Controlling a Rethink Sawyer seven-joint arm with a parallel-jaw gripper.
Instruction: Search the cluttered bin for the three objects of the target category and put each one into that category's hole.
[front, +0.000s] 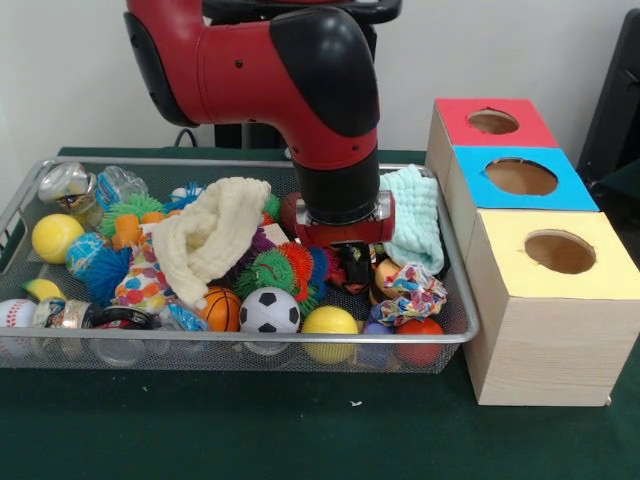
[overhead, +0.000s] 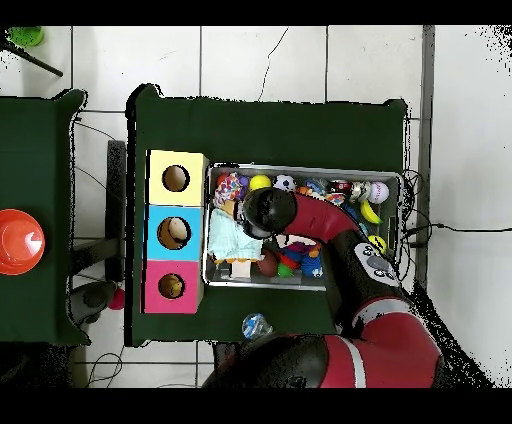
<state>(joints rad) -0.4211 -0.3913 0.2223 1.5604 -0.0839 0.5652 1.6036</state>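
Note:
A wire mesh bin (front: 455, 300) holds a jumble of toys. Along its front lie a small basketball (front: 222, 308), a soccer ball (front: 269, 311), a yellow ball (front: 330, 325) and a red ball (front: 420, 335). A cream cloth (front: 215, 235) is draped over the middle, and a mint cloth (front: 415, 215) hangs at the right wall. My gripper (front: 353, 268) is sunk into the pile right of centre, beside a green spiky ball (front: 268, 272) and a patterned cloth (front: 410, 292). In the overhead view the wrist (overhead: 265, 212) hides the gripper.
Three wooden boxes with round holes stand right of the bin: red (front: 490, 122), blue (front: 520, 177), yellow (front: 560, 250). Clear plastic jars (front: 70, 190) fill the far left corner, near a yellow ball (front: 57, 237). A bottle (overhead: 255, 325) lies outside the bin (overhead: 305, 283).

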